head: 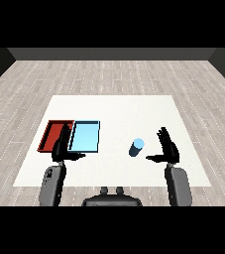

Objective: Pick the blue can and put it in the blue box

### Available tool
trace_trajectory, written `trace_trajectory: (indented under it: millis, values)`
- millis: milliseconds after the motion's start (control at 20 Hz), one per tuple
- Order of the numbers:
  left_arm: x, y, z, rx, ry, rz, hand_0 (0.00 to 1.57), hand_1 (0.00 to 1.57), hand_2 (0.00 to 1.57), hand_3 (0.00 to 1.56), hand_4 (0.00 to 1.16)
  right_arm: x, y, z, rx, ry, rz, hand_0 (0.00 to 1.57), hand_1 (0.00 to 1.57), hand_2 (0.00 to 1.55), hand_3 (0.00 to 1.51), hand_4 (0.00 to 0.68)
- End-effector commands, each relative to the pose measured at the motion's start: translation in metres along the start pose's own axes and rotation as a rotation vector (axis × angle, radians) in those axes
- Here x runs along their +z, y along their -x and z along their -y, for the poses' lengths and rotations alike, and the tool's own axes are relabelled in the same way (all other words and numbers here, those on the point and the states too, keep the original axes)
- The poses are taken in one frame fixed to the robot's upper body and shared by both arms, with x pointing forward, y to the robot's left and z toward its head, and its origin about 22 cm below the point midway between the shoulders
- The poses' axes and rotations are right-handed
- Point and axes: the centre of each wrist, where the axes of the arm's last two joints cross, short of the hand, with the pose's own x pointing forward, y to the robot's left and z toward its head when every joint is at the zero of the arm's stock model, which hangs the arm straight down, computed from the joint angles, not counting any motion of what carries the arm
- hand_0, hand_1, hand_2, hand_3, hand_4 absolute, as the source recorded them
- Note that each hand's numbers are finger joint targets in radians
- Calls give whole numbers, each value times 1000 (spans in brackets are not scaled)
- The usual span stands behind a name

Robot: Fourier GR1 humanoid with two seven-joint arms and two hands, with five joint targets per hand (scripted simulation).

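Blue can (137, 147) stands alone on the white table (114, 106), upright and leaning only slightly as I see it from the head view, its long axis running up from the tabletop and its lighter top face turned toward me. From my seat at the controls, my right hand (169, 149) hangs just to the can's right, apart from it, fingers straight and spread wide with the thumb pointing in toward the can, holding nothing. My left hand (62, 148) sits well off on the other side, over the near edge where the red tray (48, 134) meets the light blue tray (85, 136), fingers relaxed and likewise holding nothing. The right hand is plainly the nearer of the two, so I judge the reach belongs to it: a short move leftward to bring the palm against the can. The light blue tray lies to the can's left, between the can and the red tray. The count: one can, two trays, two hands, one table.
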Motion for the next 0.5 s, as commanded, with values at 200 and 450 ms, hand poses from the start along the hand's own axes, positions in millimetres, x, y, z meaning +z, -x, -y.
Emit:
trace_trajectory:
  millis: [200,450]
  values:
    - [15,5,0,42,17,207,0,0,0,0,0,-7,-2,15,-93,-57,111,0,0,0,0,0]
    - [3,-19,-5,53,38,205,0,0,0,0,0,-3,1,24,-70,-58,116,0,0,0,0,0]
